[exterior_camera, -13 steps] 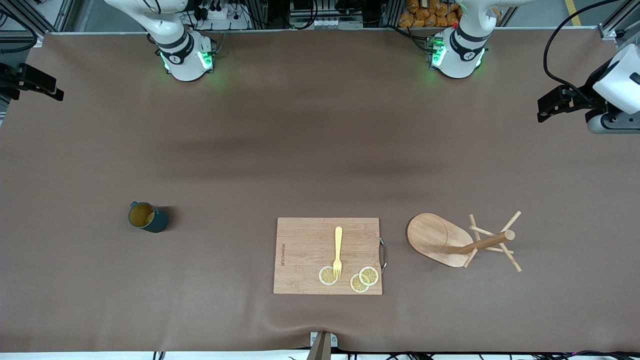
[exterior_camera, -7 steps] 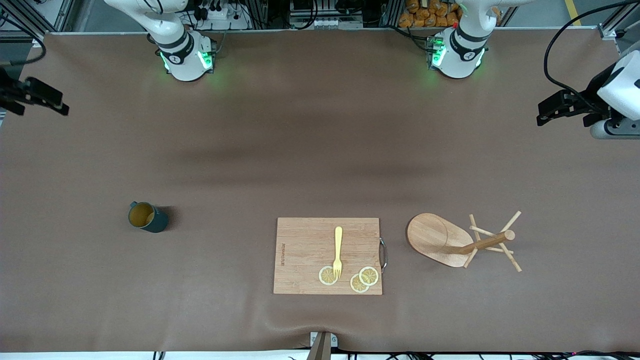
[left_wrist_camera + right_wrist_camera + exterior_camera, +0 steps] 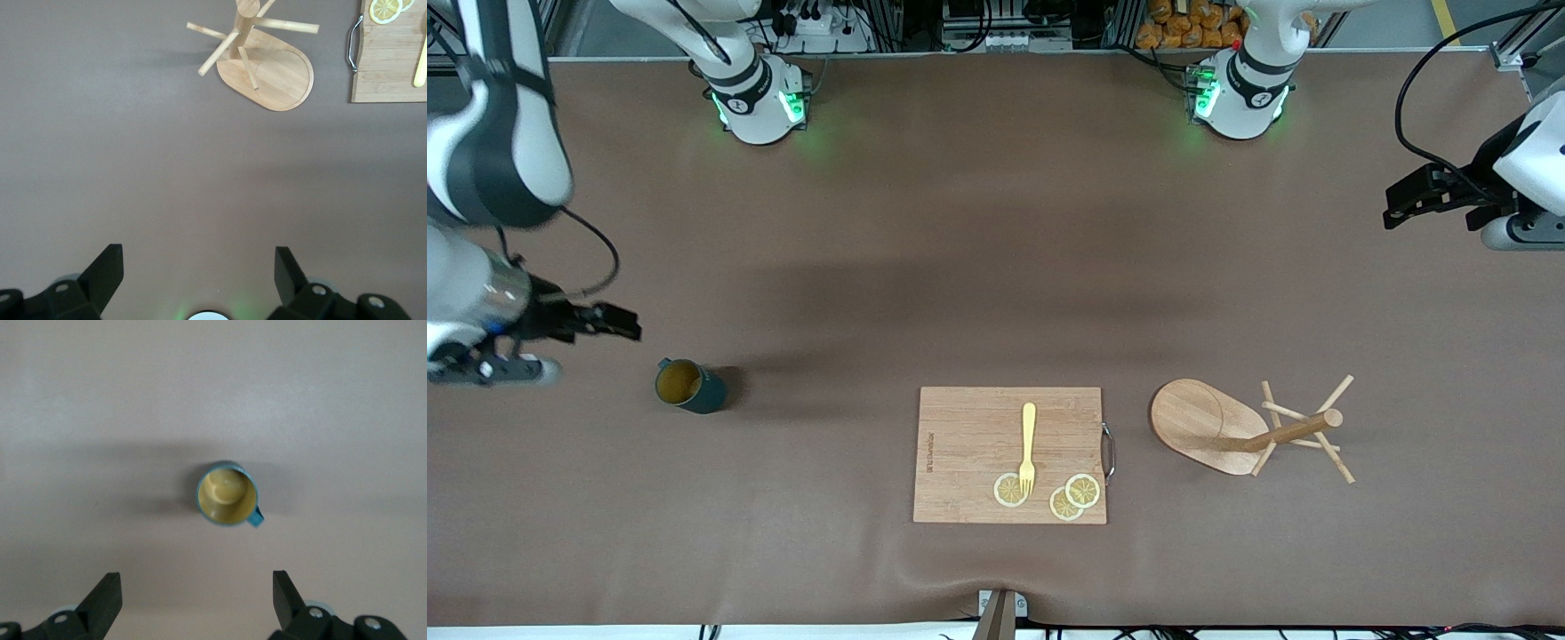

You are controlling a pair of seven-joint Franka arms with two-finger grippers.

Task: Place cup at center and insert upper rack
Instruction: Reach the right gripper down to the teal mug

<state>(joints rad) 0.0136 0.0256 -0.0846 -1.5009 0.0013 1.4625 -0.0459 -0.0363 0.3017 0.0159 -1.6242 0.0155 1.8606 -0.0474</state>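
Note:
The dark teal cup (image 3: 687, 385) stands upright on the brown table toward the right arm's end, its tan inside (image 3: 227, 495) facing up. My right gripper (image 3: 624, 324) hovers over the table beside the cup, open and empty (image 3: 197, 590). The cup is apart from its fingers. The upper rack (image 3: 1199, 425), a light wooden mug tree with an oval base, a post and thin pegs, stands toward the left arm's end (image 3: 270, 63). My left gripper (image 3: 1398, 201) hangs open and empty (image 3: 198, 267) over bare table at that end, well away from the rack.
A wooden cutting board (image 3: 969, 444) with a metal handle lies between cup and rack, near the front edge. On it lie a yellow fork (image 3: 1028, 440) and lemon slices (image 3: 1081, 490). Both arm bases (image 3: 758, 102) stand along the table's edge farthest from the front camera.
The right arm has swung in from the table's end and its gripper now hovers close beside the cup. The left gripper has drifted only slightly. Cup, rack and board have not moved.

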